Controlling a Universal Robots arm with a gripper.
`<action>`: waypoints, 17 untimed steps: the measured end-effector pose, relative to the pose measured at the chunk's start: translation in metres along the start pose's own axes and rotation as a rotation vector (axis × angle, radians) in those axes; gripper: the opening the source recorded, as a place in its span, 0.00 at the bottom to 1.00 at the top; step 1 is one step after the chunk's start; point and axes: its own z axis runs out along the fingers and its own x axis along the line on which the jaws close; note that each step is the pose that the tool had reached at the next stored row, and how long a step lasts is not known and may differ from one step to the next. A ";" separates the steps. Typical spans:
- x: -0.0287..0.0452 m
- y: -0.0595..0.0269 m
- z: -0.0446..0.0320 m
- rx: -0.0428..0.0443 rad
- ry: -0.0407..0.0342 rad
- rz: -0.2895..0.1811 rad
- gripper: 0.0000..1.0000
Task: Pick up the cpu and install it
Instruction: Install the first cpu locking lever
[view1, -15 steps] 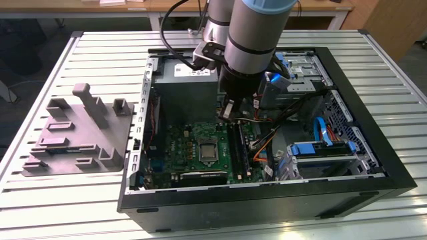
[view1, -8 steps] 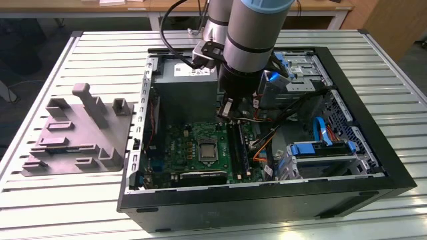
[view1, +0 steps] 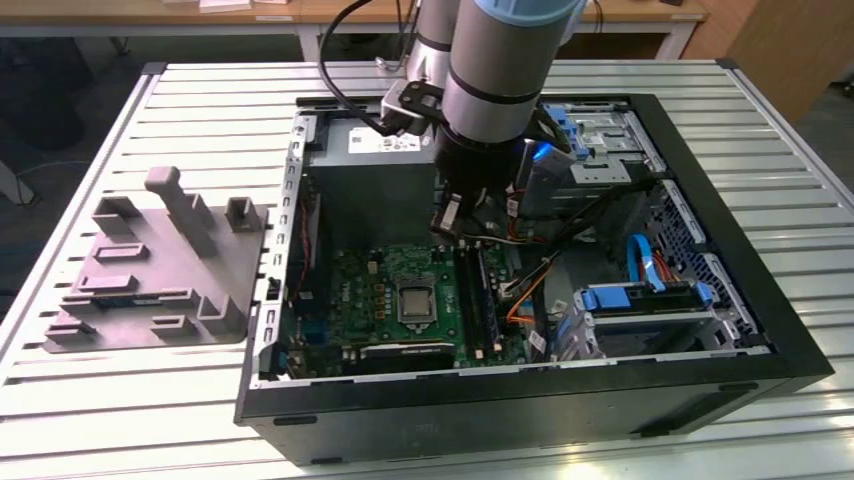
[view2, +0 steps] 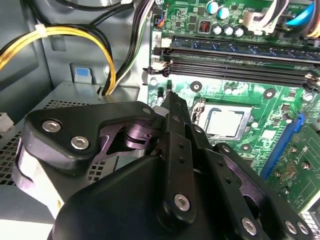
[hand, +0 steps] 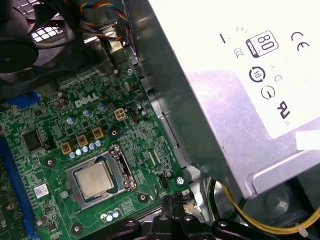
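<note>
The cpu, a small square chip with a pale metal top, lies flat in the socket on the green motherboard. In the first wrist view the cpu sits inside the socket's metal frame, and in the exterior view the cpu is below the arm. My gripper hangs above the board's edge, beside the socket and apart from the chip. Its fingers are shut with nothing between them. In the exterior view the gripper is inside the open computer case.
A grey moulded tray rests on the slatted table at the exterior view's left. A silver power supply stands close to the gripper. Yellow and black cables, memory slots and blue drive brackets crowd the case.
</note>
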 end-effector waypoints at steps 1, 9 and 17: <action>0.0002 0.0007 0.0006 0.0001 -0.0001 0.000 0.11; 0.0014 0.0021 0.0017 0.0061 0.0142 -0.010 0.11; 0.0099 0.0048 0.0018 0.0085 0.0185 -0.031 0.11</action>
